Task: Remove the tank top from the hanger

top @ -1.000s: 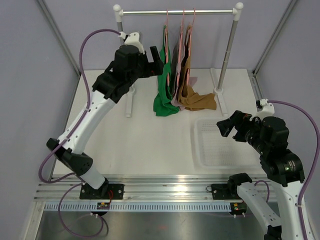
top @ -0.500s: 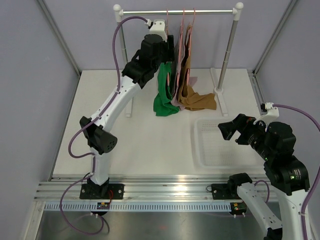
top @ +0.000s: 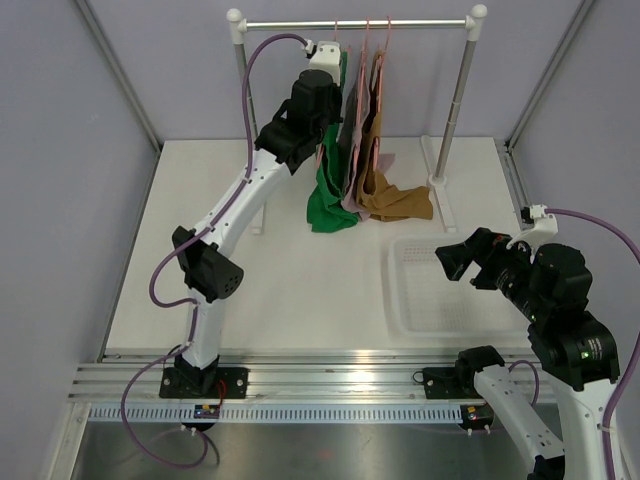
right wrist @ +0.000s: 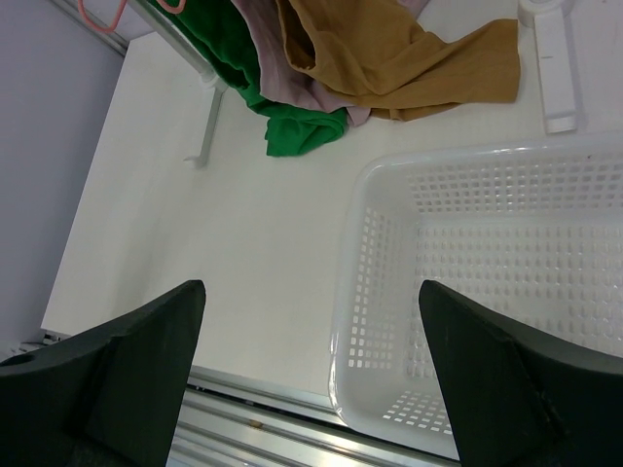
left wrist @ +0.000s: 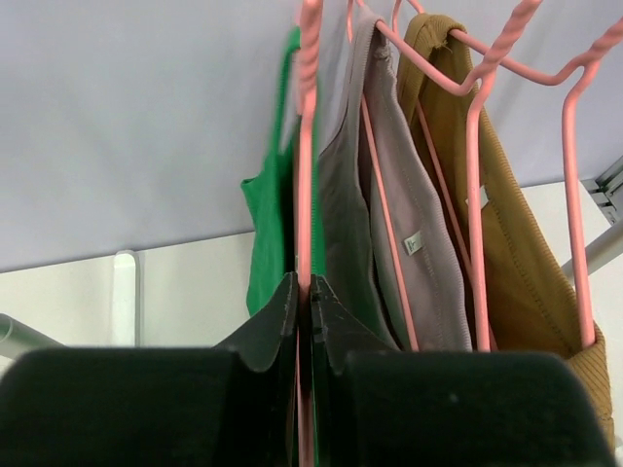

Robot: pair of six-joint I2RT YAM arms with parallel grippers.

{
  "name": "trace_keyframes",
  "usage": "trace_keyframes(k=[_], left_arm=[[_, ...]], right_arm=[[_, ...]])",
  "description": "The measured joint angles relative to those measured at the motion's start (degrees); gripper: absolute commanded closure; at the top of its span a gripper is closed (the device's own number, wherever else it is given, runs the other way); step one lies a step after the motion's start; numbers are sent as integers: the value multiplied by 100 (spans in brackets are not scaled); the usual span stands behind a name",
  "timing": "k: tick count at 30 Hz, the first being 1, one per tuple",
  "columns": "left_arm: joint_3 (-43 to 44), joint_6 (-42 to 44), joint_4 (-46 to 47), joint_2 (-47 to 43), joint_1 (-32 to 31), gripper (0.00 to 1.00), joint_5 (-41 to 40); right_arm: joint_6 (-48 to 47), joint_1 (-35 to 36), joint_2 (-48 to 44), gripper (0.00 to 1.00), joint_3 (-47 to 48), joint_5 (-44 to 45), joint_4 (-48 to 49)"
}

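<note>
Though left gripper (left wrist: 304, 297) jaws clamp the pink hanger (left wrist: 308, 146), the green tank top (left wrist: 263, 243) hangs on it; right gripper (right wrist: 311, 292) jaws apart.

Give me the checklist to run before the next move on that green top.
1. Left tool shut on the pink hanger: ok, the wire sits between its fingers.
2. Green tank top on that hanger: ok.
3. Hanger hook off the rail: not ok, it hangs there.
4. Grey top apart from the grip: cannot tell, it hangs close beside.
5. Right tool open: ok, it is above the basket.
</note>
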Motion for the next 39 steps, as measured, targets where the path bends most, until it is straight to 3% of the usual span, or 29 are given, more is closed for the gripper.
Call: trace_keyframes(k=[1, 15, 27, 31, 39], left_arm=[[0, 2, 2, 0, 0, 100, 0], [9, 13, -26, -170, -2, 100, -310], [-166, 63, -131, -1432, -2, 100, -332], [-931, -61, -492, -2334, -2, 100, -326], [-3394, -398, -1097, -5442, -2, 100, 232]], right_arm=[[-2, 0, 0, 1, 0, -11, 0], [-79, 2, 55, 0, 127, -48, -2], [-212, 0, 208, 1, 417, -44, 7], [-236, 2, 291, 0, 452, -199, 50], [-144, 0, 544, 1, 328, -1576, 706]])
